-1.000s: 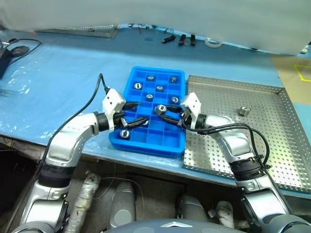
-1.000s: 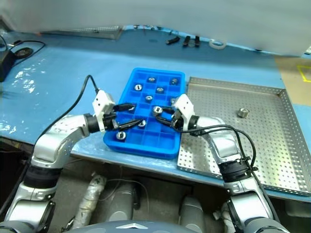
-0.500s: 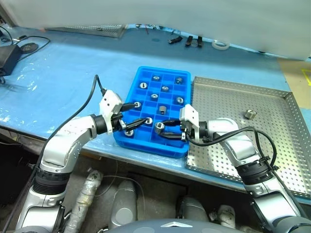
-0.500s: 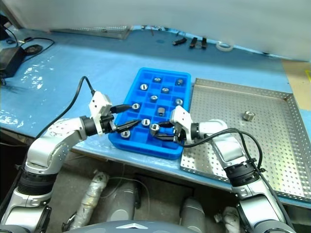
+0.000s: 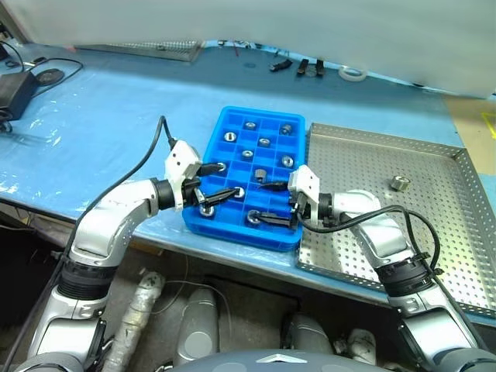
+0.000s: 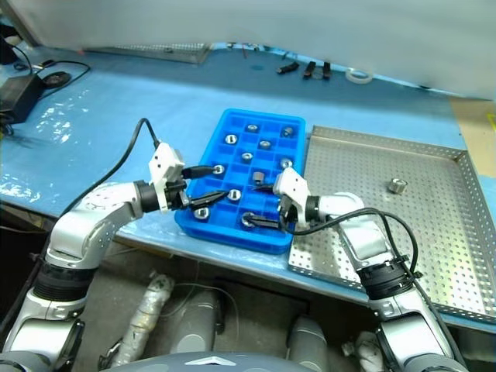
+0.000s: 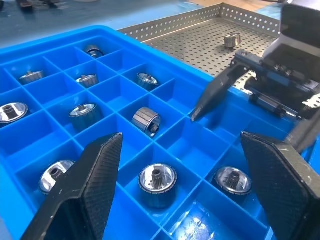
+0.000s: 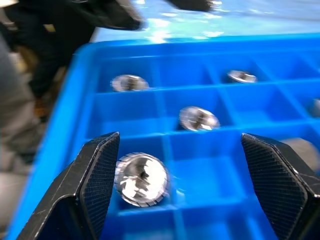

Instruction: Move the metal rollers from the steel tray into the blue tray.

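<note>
The blue tray (image 5: pixel 239 235) lies in the middle of the table and holds several metal rollers in its compartments. My right gripper (image 5: pixel 271 203) stands open over the tray's near right corner. A roller (image 8: pixel 141 178) lies loose in the compartment just below and between its fingers. Over the tray's near left corner my left gripper (image 5: pixel 218 181) is open with nothing in it, above more rollers (image 7: pixel 157 178). The steel tray (image 5: pixel 364 167) sits to the right of the blue one, with one roller (image 5: pixel 399 183) lying on its perforated floor.
Black tools (image 5: pixel 302 67) and a tape roll (image 5: pixel 351 73) lie along the table's far edge. Another perforated tray (image 5: pixel 147 48) sits at the far left, and a black adapter with its cable (image 5: pixel 17 84) at the left edge. The table's front edge runs just below both trays.
My right gripper was shut on a roller above the blue tray. It has opened, and the roller now lies in a near-row compartment. The left gripper stayed open in place.
</note>
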Tool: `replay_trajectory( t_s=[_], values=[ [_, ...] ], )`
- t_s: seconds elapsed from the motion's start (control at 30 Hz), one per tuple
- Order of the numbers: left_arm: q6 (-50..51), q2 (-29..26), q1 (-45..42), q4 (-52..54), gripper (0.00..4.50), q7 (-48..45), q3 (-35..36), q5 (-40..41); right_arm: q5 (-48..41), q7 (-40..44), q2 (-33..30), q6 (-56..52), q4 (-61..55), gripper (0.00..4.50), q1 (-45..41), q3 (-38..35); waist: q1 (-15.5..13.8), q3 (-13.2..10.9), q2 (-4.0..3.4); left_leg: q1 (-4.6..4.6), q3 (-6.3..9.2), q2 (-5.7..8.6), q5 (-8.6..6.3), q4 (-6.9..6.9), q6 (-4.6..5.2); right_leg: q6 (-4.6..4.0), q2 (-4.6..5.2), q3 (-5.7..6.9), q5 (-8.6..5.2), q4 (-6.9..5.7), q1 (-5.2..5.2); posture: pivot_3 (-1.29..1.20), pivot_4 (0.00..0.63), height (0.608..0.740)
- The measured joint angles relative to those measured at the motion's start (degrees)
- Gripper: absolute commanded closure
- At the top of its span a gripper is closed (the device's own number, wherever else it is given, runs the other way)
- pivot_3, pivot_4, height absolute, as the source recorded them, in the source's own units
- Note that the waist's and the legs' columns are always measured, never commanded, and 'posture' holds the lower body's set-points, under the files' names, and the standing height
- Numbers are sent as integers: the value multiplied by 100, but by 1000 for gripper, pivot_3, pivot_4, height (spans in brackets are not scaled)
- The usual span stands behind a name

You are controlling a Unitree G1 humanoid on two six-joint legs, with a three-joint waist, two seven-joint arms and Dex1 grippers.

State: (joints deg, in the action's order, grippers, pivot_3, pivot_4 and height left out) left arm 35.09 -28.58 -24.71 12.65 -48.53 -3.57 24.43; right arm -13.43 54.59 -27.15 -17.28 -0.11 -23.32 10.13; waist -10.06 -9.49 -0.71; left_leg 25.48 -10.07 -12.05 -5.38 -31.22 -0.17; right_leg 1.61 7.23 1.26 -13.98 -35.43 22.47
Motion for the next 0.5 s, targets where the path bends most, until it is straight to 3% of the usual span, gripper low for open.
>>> replay_trajectory(
  t_s=[0.27,0.5],
  values=[
    [-566,615,-937,-1097,524,-410,-538,-175,107,-2241,465,-436,166,395,-232,-1357,240,0,1,18,-6,5,24,0,-33,0,-4,-2,1,-21,42,-78,150,740],
    [-1060,1083,-1603,-2025,524,-864,-842,-348,541,-3856,651,-407,445,395,-266,-1922,525,0,1,36,-9,8,22,0,-30,1,-6,-2,2,-18,60,-160,150,740]
  ],
)
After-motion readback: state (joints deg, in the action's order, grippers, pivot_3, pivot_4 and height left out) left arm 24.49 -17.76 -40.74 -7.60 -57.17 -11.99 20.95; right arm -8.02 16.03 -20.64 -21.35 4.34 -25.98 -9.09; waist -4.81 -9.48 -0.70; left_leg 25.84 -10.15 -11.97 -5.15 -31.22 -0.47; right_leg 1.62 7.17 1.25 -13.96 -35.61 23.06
